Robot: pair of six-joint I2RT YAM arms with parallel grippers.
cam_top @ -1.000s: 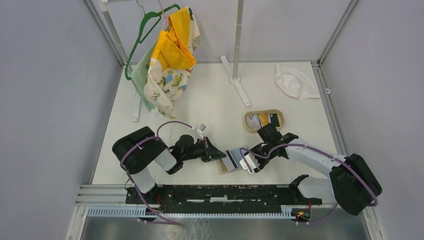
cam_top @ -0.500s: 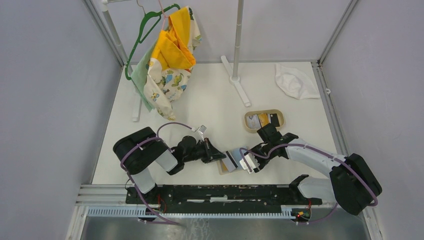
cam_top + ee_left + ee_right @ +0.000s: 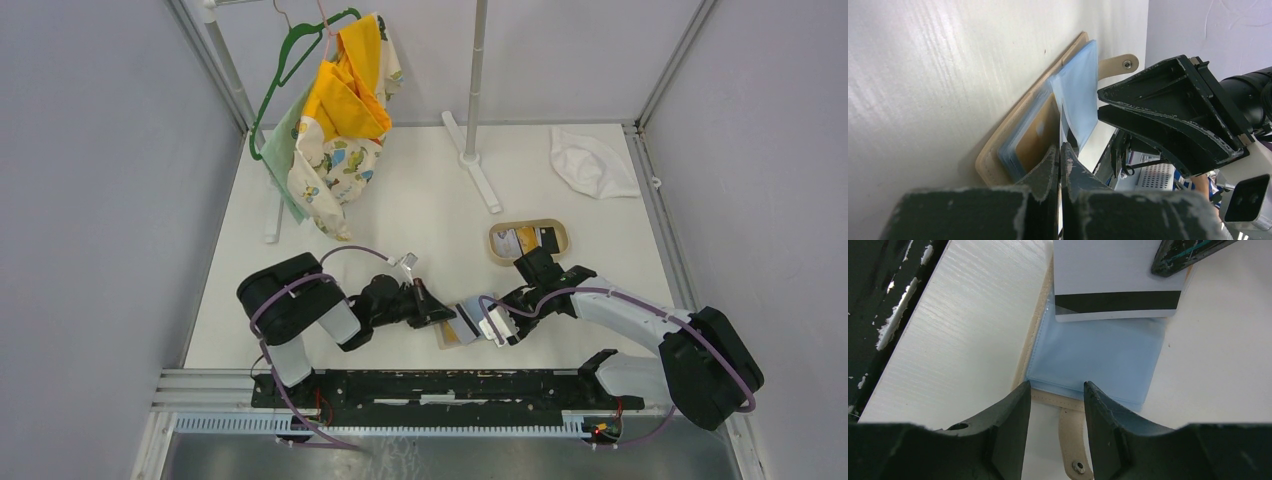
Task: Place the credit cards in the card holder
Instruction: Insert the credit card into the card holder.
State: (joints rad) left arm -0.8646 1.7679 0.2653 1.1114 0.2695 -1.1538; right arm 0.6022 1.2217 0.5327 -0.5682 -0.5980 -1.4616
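Note:
The tan card holder (image 3: 446, 340) lies open near the table's front edge, its light blue sleeves (image 3: 1098, 360) facing up and its snap tab (image 3: 1073, 440) pointing toward the right arm. My left gripper (image 3: 444, 313) is shut on a white credit card (image 3: 1118, 275) with a black stripe. The card's leading edge sits at the mouth of a blue sleeve. In the left wrist view the card (image 3: 1062, 125) shows edge-on between the fingers. My right gripper (image 3: 1057, 387) stands open, its tips resting at the holder's edge on either side of the tab. More credit cards (image 3: 522, 240) lie in the tray.
An oval tan tray (image 3: 494, 247) sits behind the right gripper. Clothes on a green hanger (image 3: 340, 110) hang at the back left, beside a white rack stand (image 3: 478, 165). A white cloth (image 3: 592, 162) lies at the back right. A black rail (image 3: 430, 385) runs along the near edge.
The left arm has moved a little to the right, carrying the card closer against the holder's sleeves. The right arm has not moved.

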